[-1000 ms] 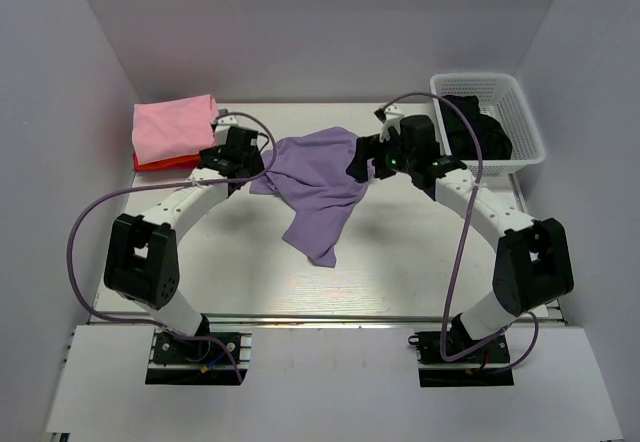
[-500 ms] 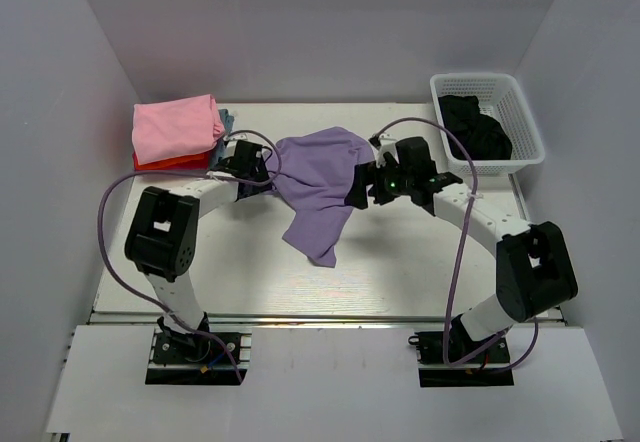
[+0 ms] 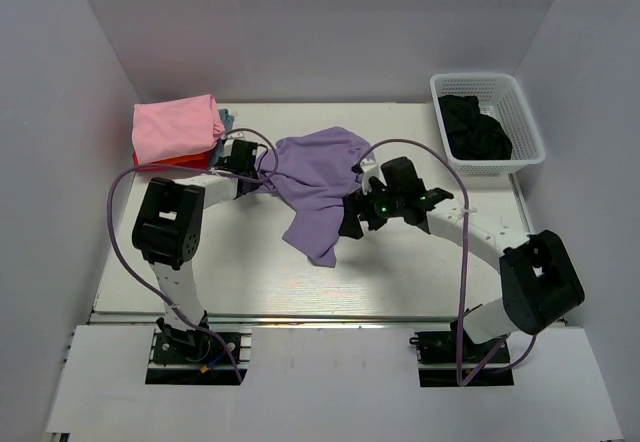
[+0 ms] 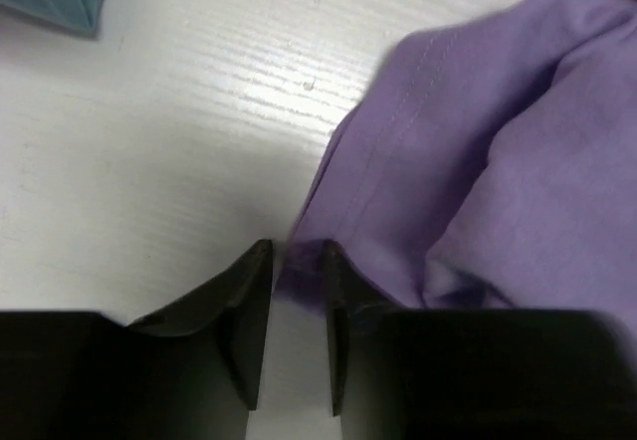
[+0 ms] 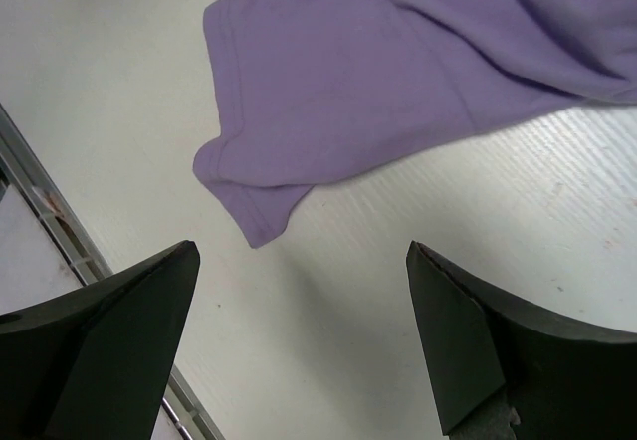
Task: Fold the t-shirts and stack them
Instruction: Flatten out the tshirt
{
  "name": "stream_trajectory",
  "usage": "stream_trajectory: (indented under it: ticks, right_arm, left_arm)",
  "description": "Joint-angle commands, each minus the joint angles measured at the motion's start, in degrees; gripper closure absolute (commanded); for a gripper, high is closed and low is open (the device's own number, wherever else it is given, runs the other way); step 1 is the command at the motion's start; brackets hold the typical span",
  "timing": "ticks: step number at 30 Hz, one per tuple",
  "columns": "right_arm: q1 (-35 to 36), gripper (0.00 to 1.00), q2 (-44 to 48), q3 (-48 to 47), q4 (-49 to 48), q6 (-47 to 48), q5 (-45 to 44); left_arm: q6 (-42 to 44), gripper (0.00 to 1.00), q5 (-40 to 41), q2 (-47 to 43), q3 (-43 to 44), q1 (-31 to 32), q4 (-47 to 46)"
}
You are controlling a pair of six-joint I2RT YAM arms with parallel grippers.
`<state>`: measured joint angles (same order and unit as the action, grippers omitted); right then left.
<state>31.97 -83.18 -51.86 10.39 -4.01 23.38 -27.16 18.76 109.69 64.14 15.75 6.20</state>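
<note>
Jaws on the left gripper (image 4: 297, 251) are closing at the edge of the purple shirt (image 3: 318, 182). The right gripper (image 5: 304, 251) is spread wide and holds nothing, just over the near end of that shirt. The purple shirt lies crumpled mid-table (image 3: 250, 272), toward the far edge. A folded pink shirt (image 3: 175, 127) sits on a red shirt (image 3: 155, 164) in the far left corner. A white basket (image 3: 480, 79) stands in the far right corner.
</note>
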Motion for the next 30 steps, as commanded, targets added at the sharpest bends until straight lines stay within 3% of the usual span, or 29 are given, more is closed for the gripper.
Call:
stream_trajectory:
  ticks: [1, 3, 13, 20, 23, 27, 28, 30]
  right_arm:
    - [2.2, 0.1, -0.2, 0.5, 0.7, 2.5, 0.6]
    - [4.2, 0.1, -2.3, 0.0, 1.7, 2.8, -0.1]
    - [14.0, 0.1, -10.3, -4.3, 5.2, 3.7, -9.6]
    - [18.0, 0.15, -15.2, -4.7, 0.0, 2.5, -11.4]
    - [18.6, 0.3, -17.0, -5.1, -1.0, 1.3, -15.2]
    - [18.9, 0.82, -15.5, -3.8, -1.1, -0.7, -21.3]
    - [18.9, 1.0, -12.8, -3.2, -1.9, -1.3, -22.1]
    - [18.7, 1.0, -10.3, -0.4, -4.7, -2.7, -24.9]
  left_arm:
    - [0.4, 0.84, -5.8, 2.7, -0.1, -0.7, 0.2]
    - [1.0, 1.0, -6.5, 2.7, -0.1, -0.7, -0.3]
    - [1.5, 1.0, -5.2, -6.4, -8.0, -0.7, -5.6]
    - [1.5, 1.0, -3.4, -10.8, -10.7, -0.7, -6.1]
    - [1.5, 1.0, -2.9, -12.1, -11.2, -0.7, -5.5]
    - [1.0, 1.0, -2.9, -15.5, -12.6, -0.7, -5.5]
    - [1.0, 1.0, -2.9, -16.5, -12.6, -0.7, -5.5]
    - [1.0, 1.0, -2.9, -20.2, -13.8, -0.7, -6.1]
